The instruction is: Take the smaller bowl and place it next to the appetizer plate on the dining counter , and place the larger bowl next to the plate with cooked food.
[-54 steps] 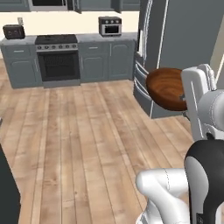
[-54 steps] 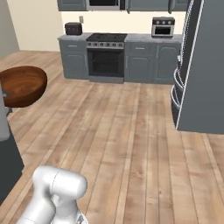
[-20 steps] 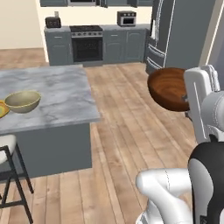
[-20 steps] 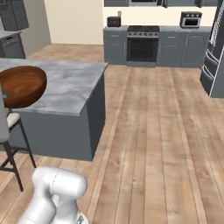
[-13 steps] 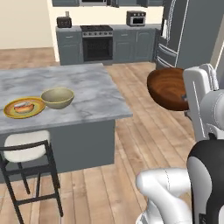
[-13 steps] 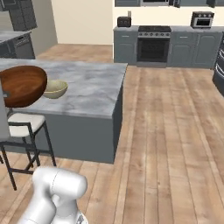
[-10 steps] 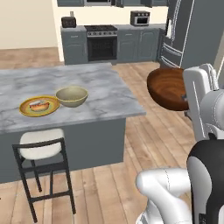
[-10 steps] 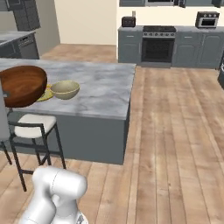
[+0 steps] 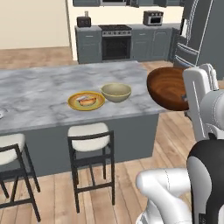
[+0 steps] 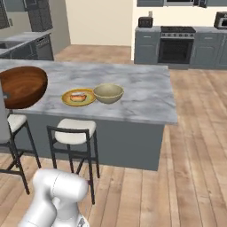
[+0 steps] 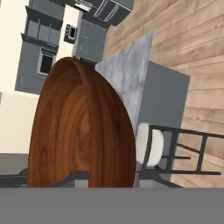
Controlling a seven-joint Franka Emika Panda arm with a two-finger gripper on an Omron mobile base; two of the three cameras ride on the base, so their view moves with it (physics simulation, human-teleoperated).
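The fingers (image 9: pixel 187 97) are clamped on the rim of the smaller bowl (image 9: pixel 168 87), which hangs in the air tilted on its side, off the near corner of the tabletop (image 9: pixel 39 87) and above the wooden floor. The larger bowl (image 9: pixel 116 92) already sits on the tabletop just beside the plate with cooked food (image 9: pixel 86 100), both well to the left of the fingers and a little beyond them, so the step in hand appears to be carrying the smaller bowl to its place. To do it well, the grip should stay firm while the base drives, since a bowl held by one edge can swing or slip. The carry should keep the bowl above the slab and clear of the white-seated stool (image 9: pixel 89 131) that stands below and left of the fingers. The bowl needs levelling before it goes down, and it should pass left of the yellow plate rather than over it. A pale sliver at the far left edge of the tabletop may be the appetizer plate, but I cannot tell. Compared with the earlier frames, the whole view has shifted with the base: the range and bare floor have given way to the tabletop, while the bowl keeps the same place by the hand.
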